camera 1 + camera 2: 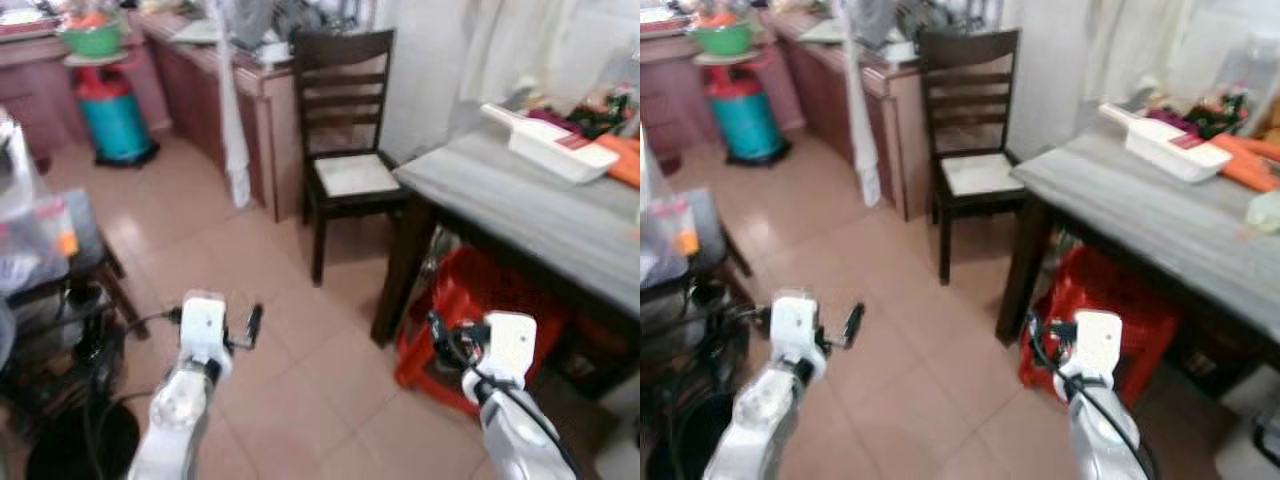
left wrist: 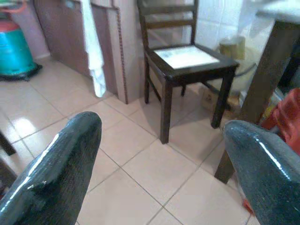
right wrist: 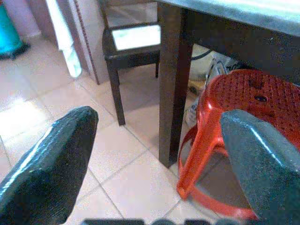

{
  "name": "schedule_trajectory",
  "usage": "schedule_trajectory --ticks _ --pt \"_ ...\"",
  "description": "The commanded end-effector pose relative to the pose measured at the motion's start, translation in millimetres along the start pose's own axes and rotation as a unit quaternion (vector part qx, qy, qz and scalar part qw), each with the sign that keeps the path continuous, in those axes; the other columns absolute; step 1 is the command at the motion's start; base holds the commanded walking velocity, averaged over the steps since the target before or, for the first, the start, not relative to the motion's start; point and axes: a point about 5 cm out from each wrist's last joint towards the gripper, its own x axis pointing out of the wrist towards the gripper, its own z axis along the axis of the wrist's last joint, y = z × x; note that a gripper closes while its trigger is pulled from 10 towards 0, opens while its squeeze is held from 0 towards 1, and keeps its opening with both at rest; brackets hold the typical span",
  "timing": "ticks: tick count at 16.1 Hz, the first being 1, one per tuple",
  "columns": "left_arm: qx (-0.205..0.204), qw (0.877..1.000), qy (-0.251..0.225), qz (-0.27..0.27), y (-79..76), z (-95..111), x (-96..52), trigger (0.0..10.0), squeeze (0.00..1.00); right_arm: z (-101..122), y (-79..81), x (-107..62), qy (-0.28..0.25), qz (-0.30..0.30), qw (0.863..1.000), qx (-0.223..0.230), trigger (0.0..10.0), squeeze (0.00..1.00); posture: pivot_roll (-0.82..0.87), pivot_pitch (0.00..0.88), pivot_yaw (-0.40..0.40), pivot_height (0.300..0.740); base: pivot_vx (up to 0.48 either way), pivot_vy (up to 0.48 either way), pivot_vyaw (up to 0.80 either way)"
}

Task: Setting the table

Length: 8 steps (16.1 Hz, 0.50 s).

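The dining table point(image 1: 520, 215) with a grey top and dark legs stands at the right. At its far end lie a long white container point(image 1: 552, 146) and some orange items point(image 1: 625, 160). Both arms are held at about table height over the tiled floor, short of the table. My left gripper point(image 2: 159, 154) is open with nothing between its fingers and faces the dark wooden chair point(image 2: 187, 61). My right gripper point(image 3: 159, 150) is open and empty too, facing the table leg point(image 3: 171, 84) and the red plastic stool point(image 3: 234, 122) under the table.
The chair point(image 1: 345, 150) stands at the table's near corner, beside a wooden counter point(image 1: 250, 90) with a white cloth hanging from it. A teal and red canister point(image 1: 112, 115) stands at the back left. A cluttered low stand with cables point(image 1: 50, 280) is close on my left.
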Motion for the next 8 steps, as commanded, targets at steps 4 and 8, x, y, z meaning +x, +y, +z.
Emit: schedule_trajectory --ticks 4,8 --pt "0.003 1.0 0.001 0.001 2.6 0.3 0.5 10.0 0.0 4.2 -1.1 -0.3 -0.024 -0.011 1.0 -0.008 10.0 0.0 0.03 0.0 -0.034 0.74 -0.349 0.0 0.0" --pt "-0.004 1.0 -0.005 0.001 1.5 2.1 0.9 10.0 0.0 4.3 -2.9 -3.3 -0.008 -0.005 1.0 -0.005 10.0 0.0 0.03 0.0 -0.041 0.74 -0.254 0.0 0.0"
